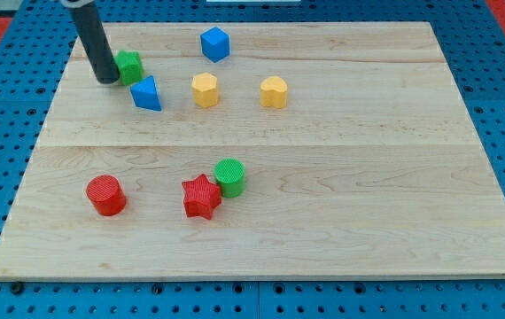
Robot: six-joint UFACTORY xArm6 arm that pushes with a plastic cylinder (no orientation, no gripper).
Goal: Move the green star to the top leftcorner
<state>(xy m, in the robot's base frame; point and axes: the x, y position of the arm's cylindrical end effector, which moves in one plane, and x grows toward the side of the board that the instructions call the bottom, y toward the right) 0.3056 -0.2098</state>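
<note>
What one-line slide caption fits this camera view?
My tip touches the green star from the view's left, near the board's top left corner.

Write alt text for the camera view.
My tip touches the left side of the green star block near the wooden board's top-left corner; a blue triangular block sits just below-right of the star.

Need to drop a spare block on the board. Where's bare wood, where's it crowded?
Bare: the view's right side past the right yellow block, and the bottom strip below the red cylinder and red star. Crowded: upper left, where my tip sits against the green star by the blue triangular block.
</note>
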